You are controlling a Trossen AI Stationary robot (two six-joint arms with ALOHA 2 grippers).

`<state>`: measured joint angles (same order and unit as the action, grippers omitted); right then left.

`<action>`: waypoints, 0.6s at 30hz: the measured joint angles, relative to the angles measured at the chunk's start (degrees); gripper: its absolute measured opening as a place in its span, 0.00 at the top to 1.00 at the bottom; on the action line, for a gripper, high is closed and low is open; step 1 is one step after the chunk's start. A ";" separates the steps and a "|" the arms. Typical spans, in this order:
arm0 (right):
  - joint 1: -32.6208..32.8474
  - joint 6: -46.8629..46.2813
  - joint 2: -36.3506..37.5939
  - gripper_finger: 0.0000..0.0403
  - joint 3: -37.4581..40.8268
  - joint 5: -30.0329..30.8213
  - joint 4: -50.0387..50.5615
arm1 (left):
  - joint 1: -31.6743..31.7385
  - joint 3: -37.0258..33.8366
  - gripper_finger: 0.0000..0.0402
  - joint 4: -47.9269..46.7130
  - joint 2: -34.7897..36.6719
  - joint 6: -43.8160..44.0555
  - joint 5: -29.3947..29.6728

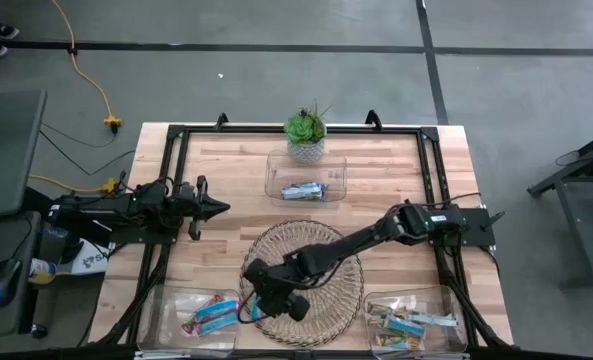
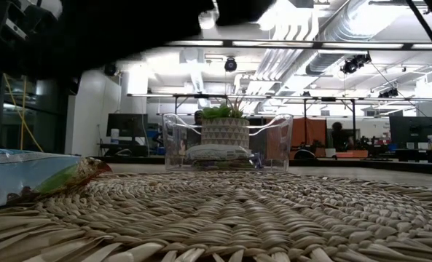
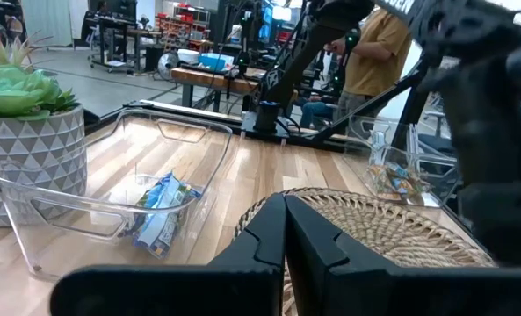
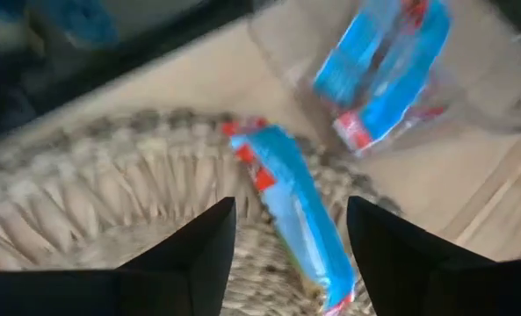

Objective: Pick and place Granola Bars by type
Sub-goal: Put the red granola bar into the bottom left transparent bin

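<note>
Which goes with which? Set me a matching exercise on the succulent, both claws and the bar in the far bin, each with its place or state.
Column one:
1. potted succulent
2. right claw
3. left claw
4. silvery-blue granola bar

Column two:
A. lying inside the far clear bin
B. open, over the wicker tray, by a blue granola bar
C. at the table's far edge, behind the bin
D. shut, over the table's left side

Pairs: 1-C, 2-B, 3-D, 4-A
</note>
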<state>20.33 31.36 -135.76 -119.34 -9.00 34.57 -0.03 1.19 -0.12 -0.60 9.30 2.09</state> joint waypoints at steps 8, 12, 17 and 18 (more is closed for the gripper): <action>1.10 2.38 -0.02 0.44 8.25 9.39 -8.77 | 0.02 0.02 1.00 -0.02 0.00 0.00 0.00; 1.79 2.43 -0.02 0.44 9.71 12.61 -10.12 | 0.01 0.00 1.00 -0.01 0.00 0.02 0.00; 1.93 2.33 -0.02 0.44 12.04 11.90 -13.11 | 0.00 0.00 1.00 -0.01 0.00 0.02 0.00; 1.97 2.31 -0.02 0.44 12.54 11.99 -13.84 | 0.00 0.00 1.00 -0.02 0.00 0.00 0.00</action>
<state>22.31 33.67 -135.79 -106.80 2.99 20.72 -0.03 1.19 -0.14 -0.60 9.30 2.09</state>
